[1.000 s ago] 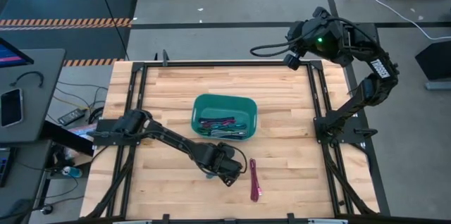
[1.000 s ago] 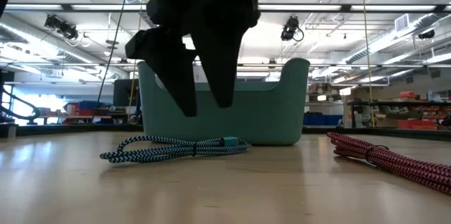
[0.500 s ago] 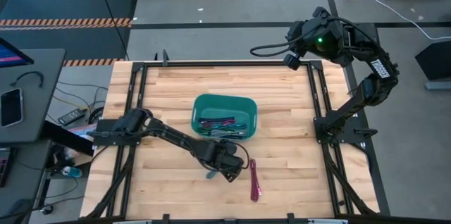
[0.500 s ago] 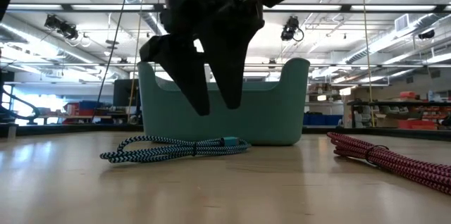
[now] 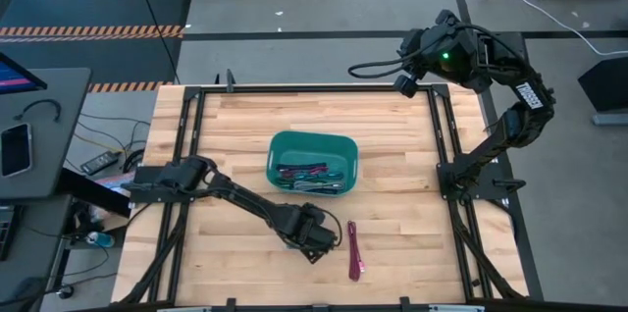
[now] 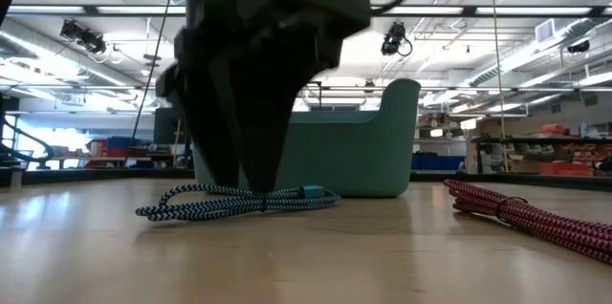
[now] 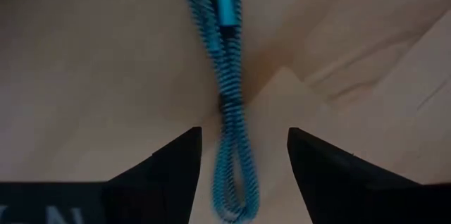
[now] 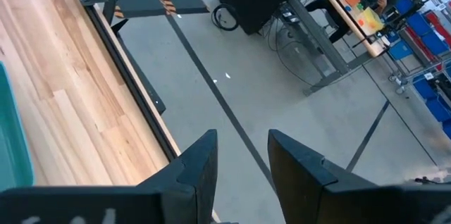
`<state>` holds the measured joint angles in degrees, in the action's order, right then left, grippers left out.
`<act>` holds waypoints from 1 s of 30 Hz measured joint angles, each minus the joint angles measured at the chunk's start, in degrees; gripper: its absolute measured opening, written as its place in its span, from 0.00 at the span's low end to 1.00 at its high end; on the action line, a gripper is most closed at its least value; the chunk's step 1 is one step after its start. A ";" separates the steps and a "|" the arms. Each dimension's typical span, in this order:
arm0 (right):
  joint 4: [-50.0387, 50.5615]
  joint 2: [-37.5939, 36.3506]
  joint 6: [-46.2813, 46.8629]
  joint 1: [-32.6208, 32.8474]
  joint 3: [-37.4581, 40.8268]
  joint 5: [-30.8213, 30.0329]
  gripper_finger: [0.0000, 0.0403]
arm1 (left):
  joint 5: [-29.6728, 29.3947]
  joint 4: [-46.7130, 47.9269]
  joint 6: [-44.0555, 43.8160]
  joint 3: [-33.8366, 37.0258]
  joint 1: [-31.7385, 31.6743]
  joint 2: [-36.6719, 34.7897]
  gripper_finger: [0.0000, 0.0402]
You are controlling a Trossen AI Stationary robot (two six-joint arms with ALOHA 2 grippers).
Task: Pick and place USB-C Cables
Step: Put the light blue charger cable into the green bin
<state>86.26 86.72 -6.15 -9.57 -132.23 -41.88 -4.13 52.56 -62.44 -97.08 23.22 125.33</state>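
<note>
Cyan-and-black braided USB-C cable (image 7: 229,111) lies flat on the wooden table (image 5: 412,204), at 6 o'clock from the teal plastic bin (image 5: 312,162). We read the left gripper (image 7: 239,155) as spread astride it, ready to pinch. Right gripper (image 8: 239,155) waits, parted, at 1 o'clock.

Lettering appears on the left gripper in the left wrist view, and on a white label on the right arm in the high view.

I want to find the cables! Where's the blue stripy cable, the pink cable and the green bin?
blue stripy cable (image 7: 229,122): left wrist view, middle strands.
pink cable (image 5: 354,250): high view, bundle's middle.
green bin (image 6: 368,156): low view, front wall.
</note>
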 joint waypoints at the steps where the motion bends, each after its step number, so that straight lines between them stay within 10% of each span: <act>1: 0.00 0.00 0.00 -0.01 -0.01 -0.03 0.33 | 0.04 -0.49 -0.28 0.00 0.16 0.38 0.54; 12: -0.36 0.01 0.02 0.00 -0.04 1.14 0.33 | 0.83 -3.49 -2.93 0.00 -0.13 1.83 0.50; 22: -0.35 0.00 0.17 -0.01 -0.04 1.48 0.33 | 6.00 -5.81 0.33 0.00 -0.32 1.96 0.06; 30: -0.33 0.00 0.17 0.00 -0.04 1.58 0.33 | 6.15 -6.14 0.40 -0.33 -0.32 1.83 0.03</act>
<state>85.93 86.72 -5.98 -9.56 -132.27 -40.29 2.02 46.41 -62.04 -97.40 22.90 127.15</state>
